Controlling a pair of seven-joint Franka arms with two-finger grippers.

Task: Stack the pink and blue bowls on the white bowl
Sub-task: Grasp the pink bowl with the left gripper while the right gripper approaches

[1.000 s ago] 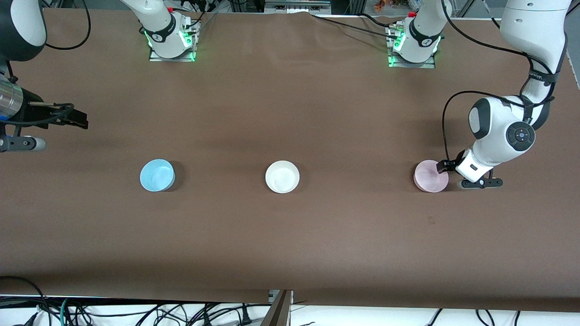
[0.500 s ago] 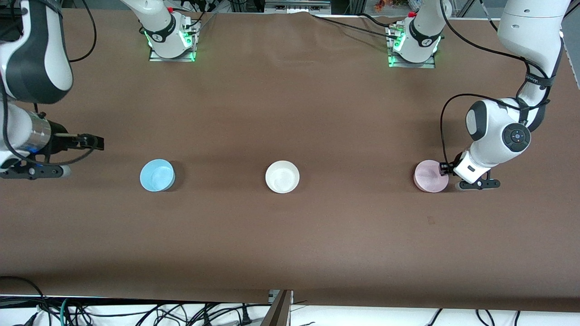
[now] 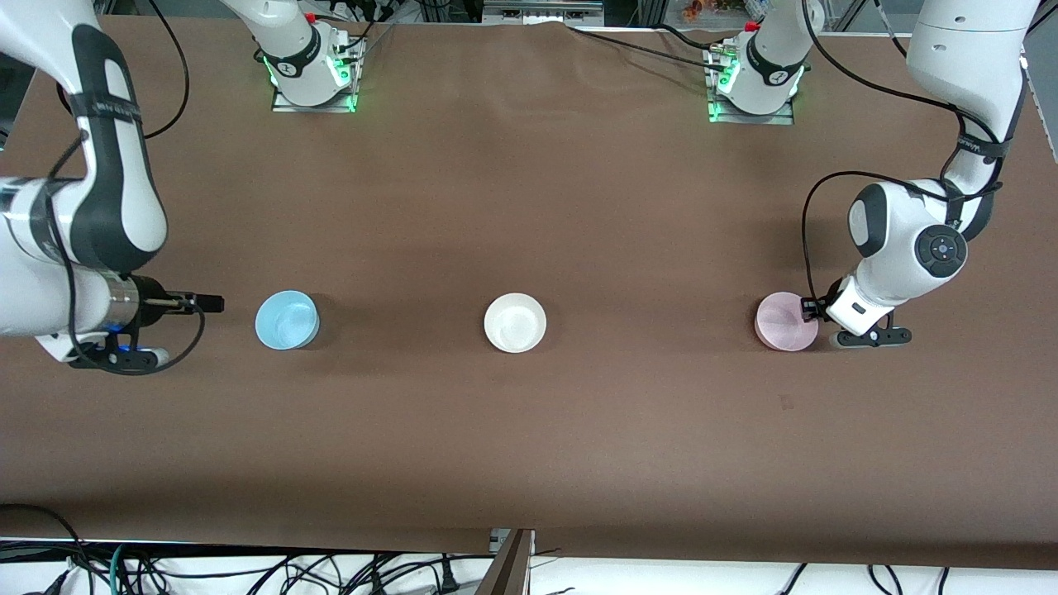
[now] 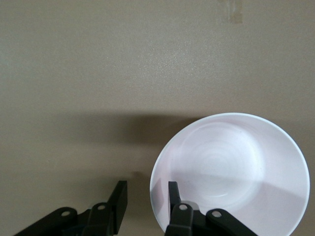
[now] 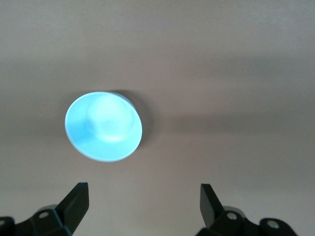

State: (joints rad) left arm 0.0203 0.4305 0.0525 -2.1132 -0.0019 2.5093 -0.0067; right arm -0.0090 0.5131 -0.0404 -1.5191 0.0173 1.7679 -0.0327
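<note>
**Fingers closing on the pink bowl's rim, blue bowl not yet reached**

The left gripper [image 3: 808, 309] sits at the pink bowl [image 3: 786, 321], its fingers [image 4: 173, 196] straddling the wall: one inside the rim, the other outside, still drawing in on it. The coming bite looks shallow (only the fingertips reach the lip), so my worry is that the bowl pivots or slips once it comes off the table [image 3: 529, 430]. A light plastic bowl held by one edge tends to hang tilted, and a tilted bowl may catch on the white bowl's rim instead of nesting.

The white bowl [image 3: 515, 323] stands alone in the middle of the row; the pink bowl is well apart from it toward the left arm's end, the blue bowl [image 3: 286, 320] well apart toward the right arm's end.

The right gripper [image 3: 213, 304] is near the blue bowl, on the side away from the white bowl, jaws spread wide and holding nothing. In its wrist view the bowl lies off centre between the fingers [image 5: 76, 204], so one finger could nudge it along the table rather than straddle its wall. Both arms heading for the white bowl together could also crowd each other.
</note>
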